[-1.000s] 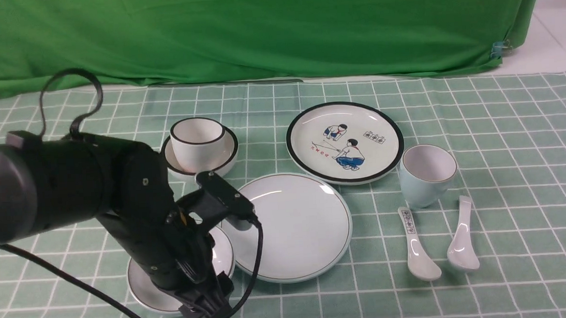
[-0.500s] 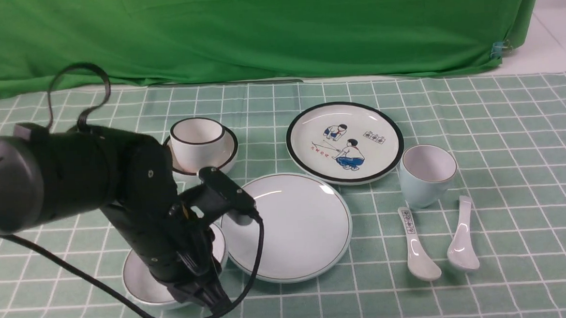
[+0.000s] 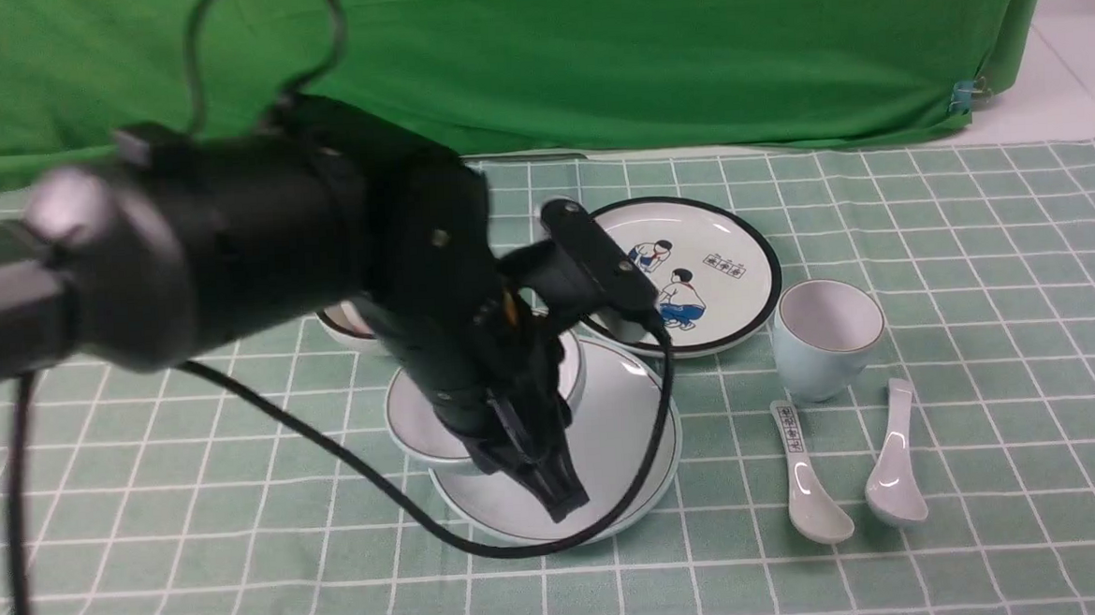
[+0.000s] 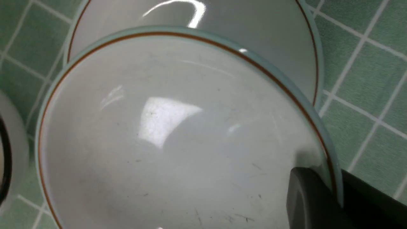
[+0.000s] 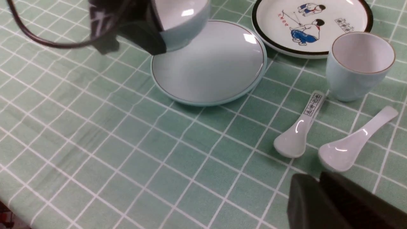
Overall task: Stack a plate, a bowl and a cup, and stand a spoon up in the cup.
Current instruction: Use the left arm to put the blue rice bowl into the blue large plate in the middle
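The left claw [image 4: 336, 198] is clamped on the rim of the bowl [image 4: 178, 143], one finger inside the white hollow and the other outside the wall. The bowl hangs tilted in that grip, lifted clear of the surface [image 3: 974, 229], above the far left part of the plate [image 3: 615, 426]; in the right wrist view it looks apart from the plate. The plate lies flat on the green checked cloth near the middle. Just beyond it to the right lies a black-rimmed plate with cartoon figures [image 3: 724, 270]. To the right of both stands the cup [image 3: 826, 340], upright and empty. Nearer than the cup lie two spoons side by side, bowls toward the near edge: the spoon [image 3: 894, 477] on the right, and a spoon with printed characters [image 3: 805, 481] on the left. The right claw [image 5: 319, 200] hangs high at the near right, its fingers together with no gap showing, holding nothing, well apart from the spoons
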